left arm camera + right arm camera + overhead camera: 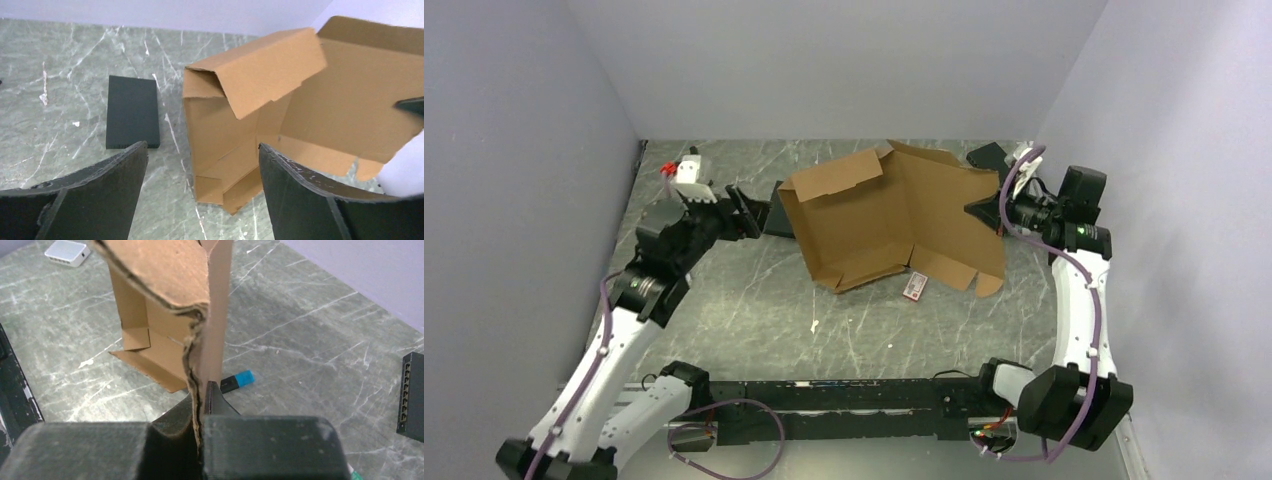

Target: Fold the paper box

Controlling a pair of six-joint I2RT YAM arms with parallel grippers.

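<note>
Top external: box (879, 215) sits mid-table toward the far side, half formed. Its left wall is up and its flaps are splayed right and near. Right gripper (977, 212) meets the box's right edge, but the contact is too small to read from there.

Right wrist settles it: fingers (220, 404) are closed on the edge of a raised panel, with the board pinched between them. The ragged corrugated edge runs up out of frame. That panel blocks the upper middle of the view, so the rest of the box shows only as a corner behind it.

Left wrist: left gripper (202, 147) is open with nothing between its fingers, just short of the box's far left corner and not touching it. This view shows the folded-in flap hanging over the box interior. It also shows the black slab (132, 111) whole, flat on the table left of the box. In the top view the box hides part of that slab.

Only the top view shows a small red-and-white item (914, 287) at the near flap; whether it is touching or tucked under is unclear. Right wrist also shows:
- a blue-and-black item (238, 379) on the table just past the panel
- a small white case (69, 251) far off
- a black ported unit (412, 395), cut off at the right edge
</note>
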